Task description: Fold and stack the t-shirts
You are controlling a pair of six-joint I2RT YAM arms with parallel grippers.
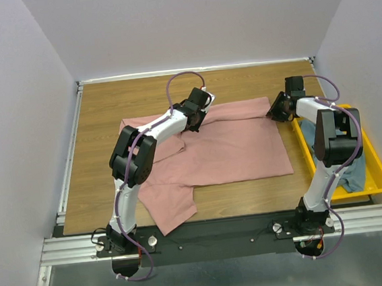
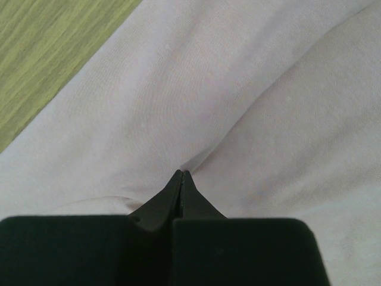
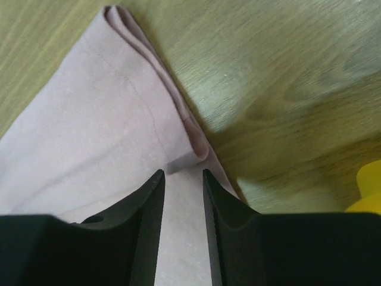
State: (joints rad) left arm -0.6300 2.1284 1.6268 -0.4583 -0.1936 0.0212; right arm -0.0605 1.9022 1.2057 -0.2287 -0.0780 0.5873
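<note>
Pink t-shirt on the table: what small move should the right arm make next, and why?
Probably close the right jaws on the folded hem of the pink t-shirt: they stand apart with that edge just at their tips, while the left jaws pinch the cloth shut.

The right gripper (image 3: 182, 174) holds its black fingers (image 3: 143, 220) a little apart, with their tips at the rolled, doubled hem of the dusty-pink t-shirt (image 3: 101, 131). The hem runs diagonally across the wooden table (image 3: 286, 77). A bit of the yellow bin (image 3: 370, 187) shows beside the table surface.
</note>
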